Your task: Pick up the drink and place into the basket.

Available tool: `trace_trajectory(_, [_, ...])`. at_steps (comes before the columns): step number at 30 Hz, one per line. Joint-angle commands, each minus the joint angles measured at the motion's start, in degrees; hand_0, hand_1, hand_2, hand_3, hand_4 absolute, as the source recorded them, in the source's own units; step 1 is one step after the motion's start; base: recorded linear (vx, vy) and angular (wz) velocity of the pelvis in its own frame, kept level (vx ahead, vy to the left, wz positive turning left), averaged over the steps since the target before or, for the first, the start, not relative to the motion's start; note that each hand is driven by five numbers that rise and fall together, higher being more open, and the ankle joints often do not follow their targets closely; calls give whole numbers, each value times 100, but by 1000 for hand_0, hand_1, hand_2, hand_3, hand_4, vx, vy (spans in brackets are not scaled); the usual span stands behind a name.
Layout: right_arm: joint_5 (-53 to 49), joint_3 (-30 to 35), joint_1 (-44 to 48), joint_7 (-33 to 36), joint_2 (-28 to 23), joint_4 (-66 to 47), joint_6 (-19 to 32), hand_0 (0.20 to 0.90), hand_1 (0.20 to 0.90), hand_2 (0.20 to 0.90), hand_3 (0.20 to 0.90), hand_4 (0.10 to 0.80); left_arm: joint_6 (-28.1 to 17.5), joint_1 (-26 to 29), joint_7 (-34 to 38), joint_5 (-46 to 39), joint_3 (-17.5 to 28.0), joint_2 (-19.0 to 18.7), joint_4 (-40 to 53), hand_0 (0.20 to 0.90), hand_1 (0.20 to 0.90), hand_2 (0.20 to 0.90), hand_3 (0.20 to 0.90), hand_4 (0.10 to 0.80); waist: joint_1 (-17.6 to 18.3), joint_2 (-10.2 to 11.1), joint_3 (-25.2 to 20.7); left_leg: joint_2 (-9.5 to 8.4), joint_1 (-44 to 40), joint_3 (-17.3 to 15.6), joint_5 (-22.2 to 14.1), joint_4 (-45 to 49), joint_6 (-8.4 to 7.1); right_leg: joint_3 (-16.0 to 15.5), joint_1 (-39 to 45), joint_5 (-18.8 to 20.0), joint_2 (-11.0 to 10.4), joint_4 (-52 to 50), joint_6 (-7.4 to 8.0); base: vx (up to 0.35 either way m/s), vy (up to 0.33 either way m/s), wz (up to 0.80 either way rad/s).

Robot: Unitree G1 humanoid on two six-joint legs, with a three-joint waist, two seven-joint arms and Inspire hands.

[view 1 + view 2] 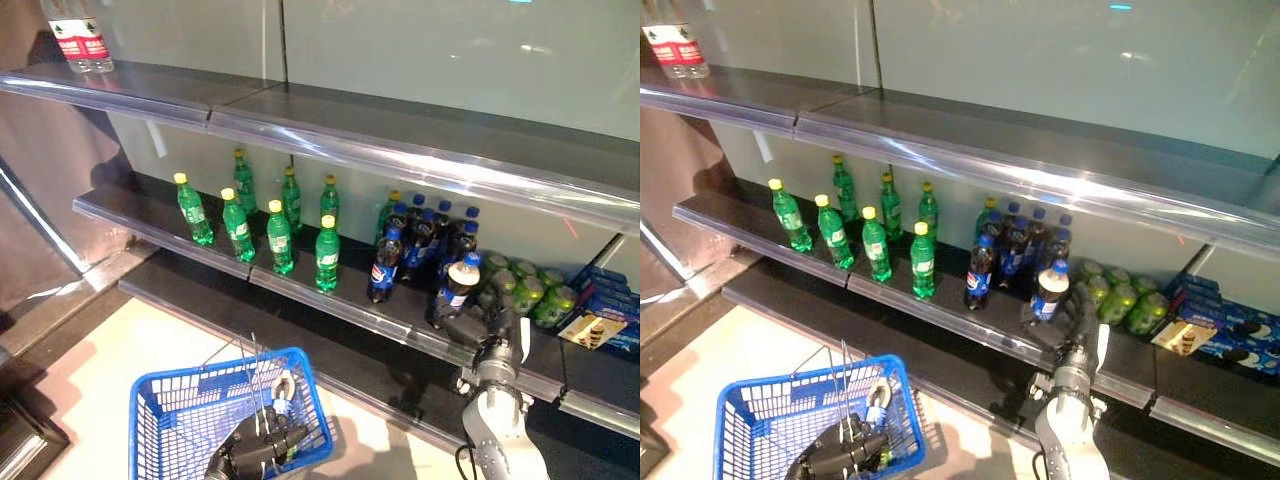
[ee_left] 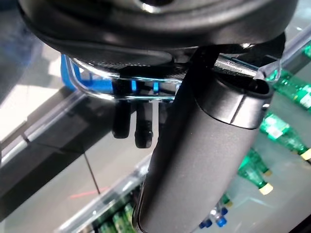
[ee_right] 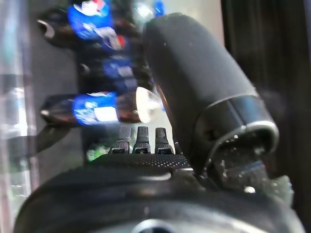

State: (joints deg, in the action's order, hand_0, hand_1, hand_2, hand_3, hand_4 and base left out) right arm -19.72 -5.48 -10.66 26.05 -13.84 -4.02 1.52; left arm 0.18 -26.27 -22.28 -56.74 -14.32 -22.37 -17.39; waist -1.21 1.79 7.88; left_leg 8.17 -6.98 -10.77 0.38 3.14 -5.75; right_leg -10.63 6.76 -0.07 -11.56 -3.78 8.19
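1. The blue basket sits at the lower left of the left eye view, over pale floor, with open floor to its left and the dark lower shelf ledge just behind it
2. The left hand shows at the bottom edge, reaching in from below; in its wrist view its fingers are curled round the basket's wire handle, grasping it
3. On the middle shelf, left of centre, green bottles stand upright in two rows, spaced apart with room between them
4. Right of centre, dark cola bottles stand packed close; one front cola bottle stands slightly apart at the shelf's front edge
5. The drink, a dark bottle with a blue cap, stands upright near the front edge, with round green bottles just to its right
6. The right arm rises from the lower right; the right hand is at the drink's base, fingers reaching toward it
7. In the right wrist view the fingers look extended, unclenched, with the bottle lying past them; whether they touch it cannot be told
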Motion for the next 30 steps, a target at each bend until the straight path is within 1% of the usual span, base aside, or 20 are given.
trace_trajectory(1, [315,220,518,-233,-376,-525,405,900,900,900,900,800,-1291,1056,-729,-535,155,427,1652,300,300,300,200,100,-39,-79,-237,273,51,165,412,121,46,-29,77,295,133,-15,-184,-136,-150,-5])
trace_trajectory(2, [245,215,566,-235,-396,-497,392,900,900,900,900,800,-1307,1122,-690,-562,180,450,1637,300,300,300,200,100,-34,-71,-237,305,92,173,419,165,19,-19,63,288,177,-6,-221,-92,-106,-6])
trace_trajectory(3, [243,215,570,-235,-397,-495,393,900,900,900,900,800,-1307,1125,-690,-562,181,451,1636,300,300,300,200,100,-32,-73,-237,308,98,175,417,170,18,-21,60,289,180,-6,-223,-75,-103,-8])
trace_trajectory(4, [260,186,636,-203,-403,-452,384,900,900,900,900,800,-1336,1207,-630,-573,186,491,1617,300,300,300,200,100,-33,-64,-230,339,167,186,418,270,-13,-7,52,282,221,5,-269,-90,-128,-11])
trace_trajectory(5, [219,135,778,-188,-434,-393,335,900,900,900,900,800,-1370,1328,-578,-592,176,555,1566,300,300,300,200,100,-53,-51,-170,385,392,299,505,721,-60,45,33,264,308,3,-381,-95,-134,-10])
trace_trajectory(7, [246,108,838,-171,-448,-368,316,900,900,900,900,800,-1365,1359,-581,-605,176,579,1546,300,300,300,200,100,-71,-51,-127,395,531,401,555,989,-80,64,25,254,340,-17,-431,-51,-79,-17])
trace_trajectory(8, [299,55,925,-140,-473,-328,280,900,900,900,900,800,-1326,1383,-604,-631,178,618,1514,300,300,300,200,100,-116,-65,-45,397,723,573,661,1270,-98,99,12,231,382,-82,-487,-20,-36,-21])
trace_trajectory(9, [280,5,981,-102,-491,-290,275,900,900,900,900,800,-1300,1380,-626,-656,176,638,1479,300,300,300,200,100,-146,-99,1,399,791,678,733,1225,-97,131,-2,202,418,-155,-500,5,16,-13])
trace_trajectory(11, [295,-109,1057,12,-520,-254,286,900,900,900,900,800,-1281,1363,-694,-718,165,616,1428,300,300,300,200,100,-178,-169,72,440,771,708,818,839,-84,166,-24,93,461,-303,-502,34,91,-16])
trace_trajectory(13, [287,-182,1105,138,-532,-203,355,900,900,900,900,800,-1287,1405,-682,-698,132,624,1390,300,300,300,200,100,-164,-153,104,404,676,716,640,657,-54,148,-89,65,404,-374,-488,20,106,-20])
trace_trajectory(16, [231,-163,1091,260,-529,-140,474,900,900,900,900,800,-1301,1500,-699,-729,106,610,1331,300,300,300,200,100,-112,-139,122,351,629,683,629,548,-49,142,-109,91,356,-369,-463,26,83,-5])
trace_trajectory(17, [241,-123,1042,274,-488,-99,561,900,900,900,900,800,-1320,1514,-723,-655,96,602,1310,300,300,300,200,100,-74,-131,101,295,565,616,559,414,-36,141,-110,154,286,-296,-409,81,100,2])
trace_trajectory(19, [288,-66,1010,272,-471,-89,611,900,900,900,900,800,-1334,1518,-738,-597,70,576,1310,300,300,300,200,100,-32,-144,77,222,476,568,524,264,-10,156,-122,211,219,-210,-355,98,119,-1])
trace_trajectory(22, [250,4,1040,375,-533,-115,657,900,900,900,900,800,-1321,1530,-690,-657,53,513,1359,300,300,300,200,100,-7,-189,78,142,472,556,479,214,8,193,-207,264,142,-151,-291,71,92,1])
trace_trajectory(24, [194,42,1141,470,-598,-70,788,900,900,900,900,800,-1341,1570,-718,-714,33,471,1328,300,300,300,200,100,-18,-216,139,106,560,569,439,252,19,219,-324,293,99,-139,-254,-13,38,2])
trace_trajectory(26, [202,28,1324,610,-643,-4,945,900,900,900,900,800,-1425,1684,-730,-760,-41,429,1281,300,300,300,200,100,-40,-234,260,73,720,621,402,320,31,264,-521,332,73,-162,-223,-173,-4,1])
trace_trajectory(27, [235,29,1700,786,-697,73,1078,900,900,900,900,800,-1515,1935,-735,-848,-75,337,1269,300,300,300,200,100,-65,-236,499,40,968,681,371,389,45,306,-747,367,53,-178,-187,-315,-41,1])
trace_trajectory(30, [202,48,2272,1019,-768,252,1319,900,900,900,900,800,-1591,2354,-652,-923,-110,231,1267,300,300,300,200,100,-81,-240,874,4,1254,747,351,431,64,364,-1006,415,47,-188,-138,-307,-56,0])
